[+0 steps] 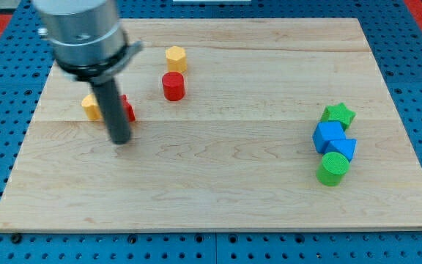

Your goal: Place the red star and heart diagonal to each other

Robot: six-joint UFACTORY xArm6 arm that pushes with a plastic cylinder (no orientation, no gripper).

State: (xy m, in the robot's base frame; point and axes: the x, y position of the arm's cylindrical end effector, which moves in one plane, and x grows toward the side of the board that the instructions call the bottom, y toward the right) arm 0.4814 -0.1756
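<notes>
Red block (127,110), shape unclear, sits partly hidden just behind my tip (121,139), not touching the rod; no jaws, nothing held. Yellow block (90,107) just left of the rod. Red cylinder (173,86) and yellow hexagon (176,58) up-right of tip. Far right: green star (338,114), two blue blocks (329,136) (345,149), green cylinder (333,168). Wooden board (218,191), no containers.

open board middle (218,169), red cylinder (173,86) near yellow hexagon (176,57)

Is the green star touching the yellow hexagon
No, the green star sits at the view's right, far from the yellow hexagon near the top.
</notes>
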